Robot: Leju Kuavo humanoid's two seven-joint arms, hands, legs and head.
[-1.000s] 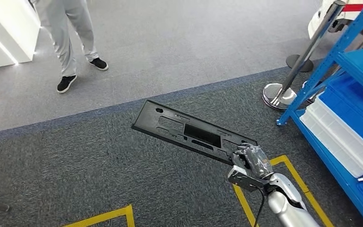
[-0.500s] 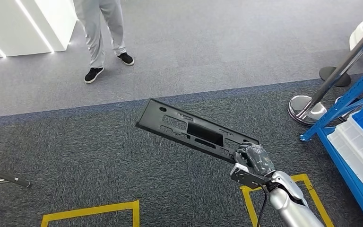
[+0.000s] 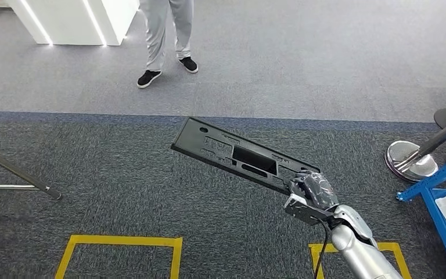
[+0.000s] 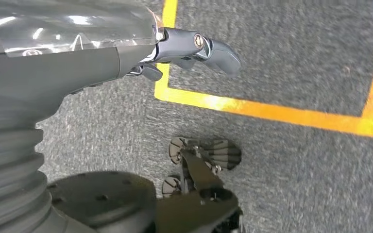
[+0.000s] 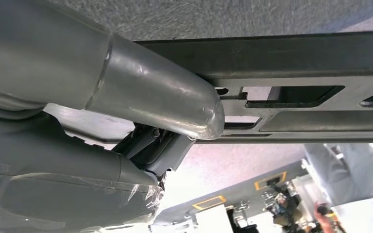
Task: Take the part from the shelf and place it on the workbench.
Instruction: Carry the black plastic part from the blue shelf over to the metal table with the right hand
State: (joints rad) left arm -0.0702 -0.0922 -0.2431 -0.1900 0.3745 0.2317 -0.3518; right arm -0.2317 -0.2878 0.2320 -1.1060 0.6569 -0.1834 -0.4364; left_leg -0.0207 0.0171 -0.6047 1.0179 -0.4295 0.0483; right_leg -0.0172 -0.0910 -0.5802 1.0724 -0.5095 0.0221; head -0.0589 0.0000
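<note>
The part (image 3: 238, 158) is a long flat black plastic panel with cut-out slots. My right hand (image 3: 310, 195) grips it at its near end and holds it out over the dark carpet, tilted up to the left. In the right wrist view the thumb (image 5: 150, 92) lies across the panel (image 5: 311, 63) and pins it against the fingers beneath. In the left wrist view my left hand (image 4: 194, 46) hangs over the carpet with fingers apart, holding nothing.
A person's legs (image 3: 165, 35) stand on the light grey floor ahead, beside a white counter (image 3: 75, 20). A chrome stanchion base (image 3: 409, 160) and the blue shelf's corner (image 3: 435, 197) are at the right edge. Yellow tape squares (image 3: 122, 241) mark the carpet. A thin pole (image 3: 11, 171) slants in at left.
The whole picture has shifted right: the camera has turned left, so the blue shelf slides almost out of frame. The right hand still holds the panel the same way.
</note>
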